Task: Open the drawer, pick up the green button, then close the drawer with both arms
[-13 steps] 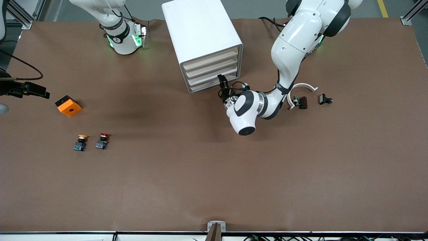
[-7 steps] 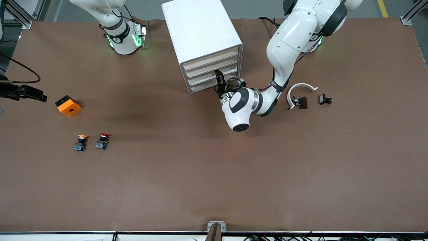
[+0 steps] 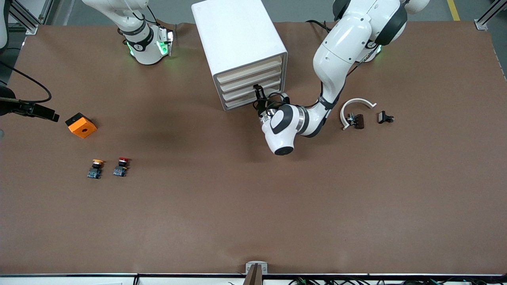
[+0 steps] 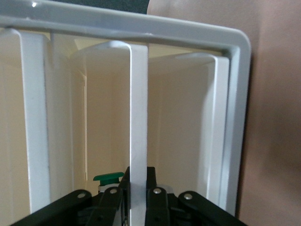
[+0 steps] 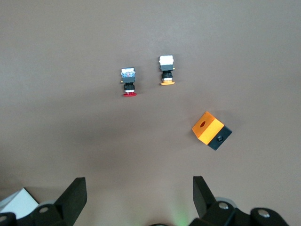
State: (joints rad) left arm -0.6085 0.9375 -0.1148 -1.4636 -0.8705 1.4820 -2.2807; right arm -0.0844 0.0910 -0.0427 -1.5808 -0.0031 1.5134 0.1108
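The white cabinet (image 3: pixel 233 31) stands at the robots' edge of the table, its four cream drawer fronts facing the front camera. My left gripper (image 3: pixel 258 90) is at the bottom drawer (image 3: pixel 241 92). In the left wrist view the left gripper (image 4: pixel 138 188) is shut on that drawer's thin white front lip (image 4: pixel 138 117), one finger on each side. The green cap of the button (image 4: pixel 109 177) shows inside, right beside the fingers. My right gripper (image 5: pixel 138 195) is open and empty, high over the right arm's end of the table; it also shows in the front view (image 3: pixel 51 115).
An orange cube (image 3: pixel 81 125), an orange-capped button (image 3: pixel 95 168) and a red-capped button (image 3: pixel 121 167) lie below my right gripper. A white curved piece (image 3: pixel 356 103) and two small black parts (image 3: pixel 356 120) (image 3: pixel 385 117) lie toward the left arm's end.
My left arm has moved in toward the cabinet, bringing its gripper up against the bottom drawer's front. The right gripper has shifted only slightly.
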